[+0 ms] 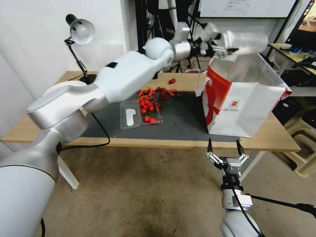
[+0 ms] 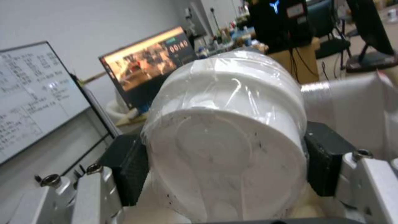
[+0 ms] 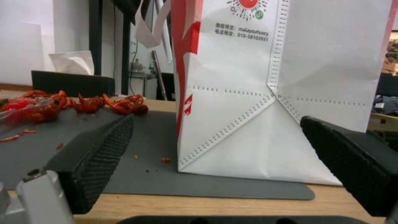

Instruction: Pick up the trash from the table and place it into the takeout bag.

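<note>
My left gripper reaches over the table and is shut on a round, whitish clear-plastic cup, holding it on its side just above the open top of the takeout bag. In the left wrist view the black pads squeeze the cup from both sides. The white and red bag stands on the dark mat at the right of the table. More trash lies on the mat: a clear tray with red tomatoes and red shell scraps. My right gripper hangs open above the table's front edge, facing the bag.
A desk lamp stands at the table's far left corner. Red shell scraps and crumbs lie on the mat beside the bag. Beige stools stand to the right of the table, and other desks and equipment fill the room behind.
</note>
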### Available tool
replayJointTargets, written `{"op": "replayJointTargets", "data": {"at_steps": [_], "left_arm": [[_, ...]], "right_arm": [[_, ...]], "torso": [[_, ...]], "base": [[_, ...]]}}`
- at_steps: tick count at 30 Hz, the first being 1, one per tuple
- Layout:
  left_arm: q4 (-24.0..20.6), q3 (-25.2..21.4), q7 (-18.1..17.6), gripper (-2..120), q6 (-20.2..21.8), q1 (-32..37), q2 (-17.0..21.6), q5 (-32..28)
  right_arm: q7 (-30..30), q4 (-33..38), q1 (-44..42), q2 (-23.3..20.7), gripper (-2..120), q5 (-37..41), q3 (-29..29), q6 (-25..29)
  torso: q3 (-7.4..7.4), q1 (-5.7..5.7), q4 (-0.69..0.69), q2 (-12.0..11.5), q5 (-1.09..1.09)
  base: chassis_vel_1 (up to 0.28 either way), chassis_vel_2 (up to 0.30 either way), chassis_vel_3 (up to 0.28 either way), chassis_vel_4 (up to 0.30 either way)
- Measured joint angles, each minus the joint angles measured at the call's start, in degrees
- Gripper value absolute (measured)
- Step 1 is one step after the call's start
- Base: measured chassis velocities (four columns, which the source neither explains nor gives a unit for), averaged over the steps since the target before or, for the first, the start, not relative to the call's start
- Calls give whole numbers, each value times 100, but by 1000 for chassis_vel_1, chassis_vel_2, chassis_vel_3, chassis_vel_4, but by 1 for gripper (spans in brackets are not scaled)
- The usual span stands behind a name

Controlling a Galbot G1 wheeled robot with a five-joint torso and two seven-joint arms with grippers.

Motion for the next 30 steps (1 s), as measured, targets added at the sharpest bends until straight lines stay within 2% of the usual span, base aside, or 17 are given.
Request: {"op": "replayJointTargets", "data": {"at_steps": [5, 6, 8, 11, 13, 30], "left_arm": [[-9, 136, -35, 73, -1, 41, 27, 17], [-35, 144, -75, 79, -2, 62, 38, 19], [-53, 144, -112, 83, -5, 71, 46, 19], [-76, 108, -147, 97, -9, 86, 81, 17], [-83, 90, -154, 99, -11, 93, 95, 15], [-269, -421, -377, 100, -23, 204, 280, -27]], "right_arm": [[2, 1, 0, 18, 100, 0, 0, 2], [3, 1, 0, 23, 100, 0, -1, 3], [3, 0, 0, 25, 100, -2, -3, 4], [3, -2, 2, 28, 100, -7, -13, 5], [3, -2, 4, 28, 100, -8, -14, 5], [4, -1, 2, 25, 100, -26, -20, 2]], "torso": [[0, 0, 2, 0, -1], [0, 0, 2, 0, -1], [0, 0, 0, 0, -1], [0, 0, 1, 1, -1], [0, 0, 1, 1, 0], [0, 0, -1, 1, -1]], "base": [[0, 0, 0, 0], [0, 0, 0, 0], [0, 0, 0, 0], [0, 0, 0, 0], [0, 0, 0, 0], [0, 0, 0, 0]]}}
